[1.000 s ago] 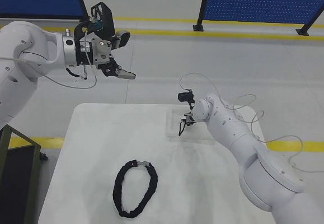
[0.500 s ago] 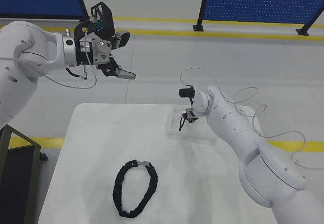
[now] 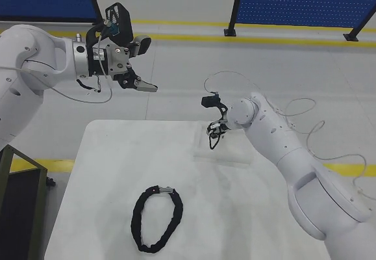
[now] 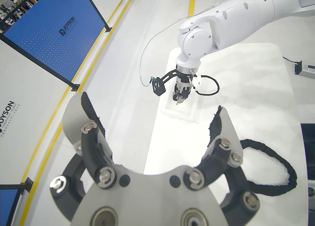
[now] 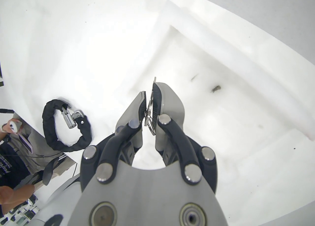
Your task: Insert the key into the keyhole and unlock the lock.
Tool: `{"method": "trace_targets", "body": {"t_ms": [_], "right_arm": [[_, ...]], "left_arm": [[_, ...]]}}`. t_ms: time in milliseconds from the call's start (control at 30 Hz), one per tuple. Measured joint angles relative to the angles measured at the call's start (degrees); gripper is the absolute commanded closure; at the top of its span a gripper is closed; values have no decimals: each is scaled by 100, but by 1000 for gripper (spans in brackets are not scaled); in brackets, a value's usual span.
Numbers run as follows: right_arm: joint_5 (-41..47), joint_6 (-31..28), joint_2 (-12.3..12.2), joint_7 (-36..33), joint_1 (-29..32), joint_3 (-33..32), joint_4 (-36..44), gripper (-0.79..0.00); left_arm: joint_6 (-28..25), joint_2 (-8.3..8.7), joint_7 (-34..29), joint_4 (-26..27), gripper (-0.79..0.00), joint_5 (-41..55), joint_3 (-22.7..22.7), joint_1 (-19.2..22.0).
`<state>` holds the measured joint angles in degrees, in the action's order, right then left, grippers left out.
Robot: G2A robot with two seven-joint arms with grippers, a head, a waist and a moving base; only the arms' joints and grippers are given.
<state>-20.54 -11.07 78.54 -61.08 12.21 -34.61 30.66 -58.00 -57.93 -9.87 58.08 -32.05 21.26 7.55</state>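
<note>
A black fabric-sleeved chain lock (image 3: 156, 218) lies in a loop on the white table, its silver padlock (image 5: 70, 119) joining the two ends. My right gripper (image 5: 148, 96) is shut on a thin metal key (image 5: 150, 111), held edge-on between the pads with its tip poking out past the fingertips. It hangs above a shallow white tray (image 3: 230, 158) at the table's far side, well away from the lock. My left gripper (image 4: 152, 116) is open and empty, raised high beyond the table's far left corner (image 3: 136, 71).
The white tray (image 5: 221, 84) is bare apart from a few dark specks. A dark frame (image 3: 6, 195) stands beside the table's left edge. Loose white cables (image 3: 291, 120) trail off the right arm.
The right gripper has lifted and turned above the tray with the key held in it, its wrist swinging toward the far side. The left arm has stayed still.
</note>
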Motion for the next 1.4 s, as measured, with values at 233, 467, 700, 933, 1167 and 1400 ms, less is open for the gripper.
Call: {"method": "trace_targets", "body": {"t_ms": [233, 467, 700, 933, 1167, 1400], "right_arm": [[136, -148, -574, -492, 613, -729, 1422, 0], [492, 16, -1125, -1015, 1517, -1780, 2930, 0], [1060, -190, -1535, -1464, 2523, -2897, 4469, 0], [2468, -1094, -1795, -2151, 3162, -3833, 5195, 0], [3100, -1001, -2031, -2212, 3570, -4446, 5719, 0], [3533, -1001, -2154, -2154, 3946, -4888, 5913, 0]], "left_arm": [[0, 0, 0, 0, -785, 0, 0, 0], [0, 0, 0, 0, -785, 0, 0, 0], [0, 0, 0, 0, -785, 0, 0, 0], [0, 0, 0, 0, -785, 0, 0, 0], [0, 0, 0, 0, -785, 0, 0, 0], [0, 0, 0, 0, -785, 0, 0, 0]]}}
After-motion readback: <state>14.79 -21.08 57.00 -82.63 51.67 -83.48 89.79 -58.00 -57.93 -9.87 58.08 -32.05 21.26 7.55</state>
